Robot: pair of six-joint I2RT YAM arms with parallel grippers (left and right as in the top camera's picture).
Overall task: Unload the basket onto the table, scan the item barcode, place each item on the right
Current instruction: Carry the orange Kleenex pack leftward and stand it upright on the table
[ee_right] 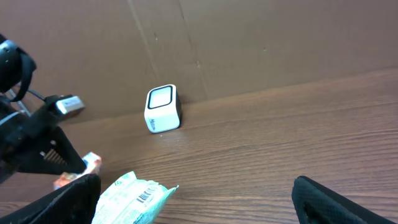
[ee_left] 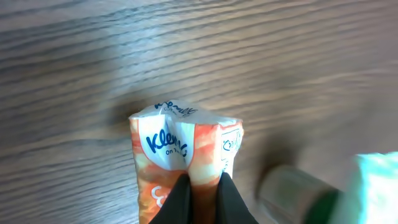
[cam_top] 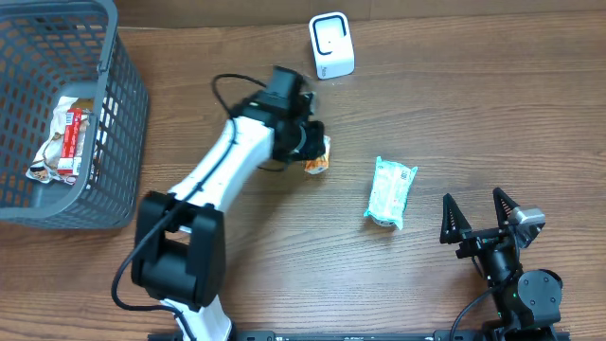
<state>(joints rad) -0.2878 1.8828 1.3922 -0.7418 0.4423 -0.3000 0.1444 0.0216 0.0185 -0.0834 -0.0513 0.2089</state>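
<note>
Right, your left gripper (cam_top: 315, 150) is clamped on the orange Kleenex tissue pack (ee_left: 186, 149), with the jaws pressed together on the wrapper so it puckers between them. The pack sits mid-table at the tip of that arm; whether it is clear of the wood, you cannot tell from here. Now the one thing that matters: the white barcode scanner (cam_top: 331, 44) lies straight beyond the pack, toward the far edge of the table and a touch to the right, with bare wood between them. Your left arm is far the nearer; the right gripper (cam_top: 481, 216) waits near its base with its fingers spread wide and empty, well apart from the scanner. In the wrist view the pack's long axis runs out ahead of the fingers, roughly toward the scanner. No barcode shows on the visible face, so expect to carry the pack forward and turn it toward the scanner's window. The green packet (cam_top: 391, 192) lies off to the right, out of your path.
</note>
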